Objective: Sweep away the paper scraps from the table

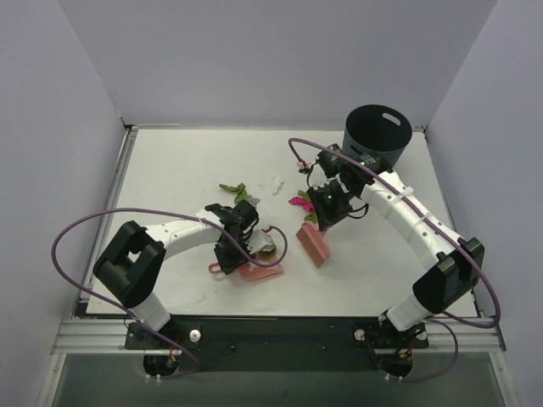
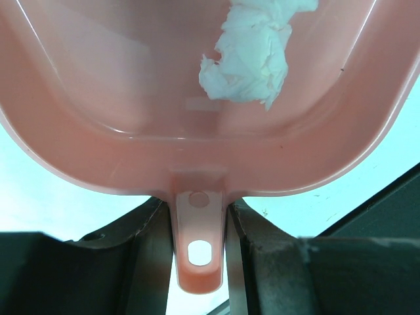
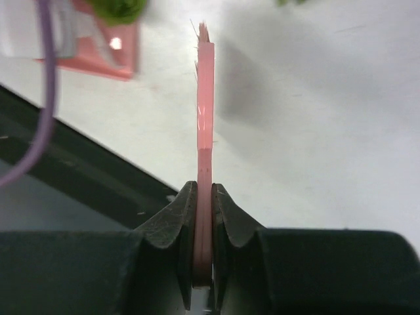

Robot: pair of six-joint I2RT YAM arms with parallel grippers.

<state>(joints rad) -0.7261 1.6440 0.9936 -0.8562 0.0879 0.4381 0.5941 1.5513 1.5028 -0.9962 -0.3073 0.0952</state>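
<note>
Top view: fixed, high behind both arm bases, angled down and forward, wide and distant, taking in the whole flat white rectangular table (image 1: pixel 187 161). Left wrist view: just behind the left pincer (image 2: pixel 199 216), looking along its fingers, very close on the glossy pink plastic dustpan (image 2: pixel 118 98), which fills most of the frame. Right wrist view: just behind the right pincer (image 3: pixel 203 193), facing the table along the thin pink plastic brush (image 3: pixel 205 98), seen edge-on. All three views share the dustpan; top and right wrist views share the brush.

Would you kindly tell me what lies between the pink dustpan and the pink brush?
Between dustpan and brush, mostly bare table in the top view; the left arm's purple cable arcs by its far end.
</note>
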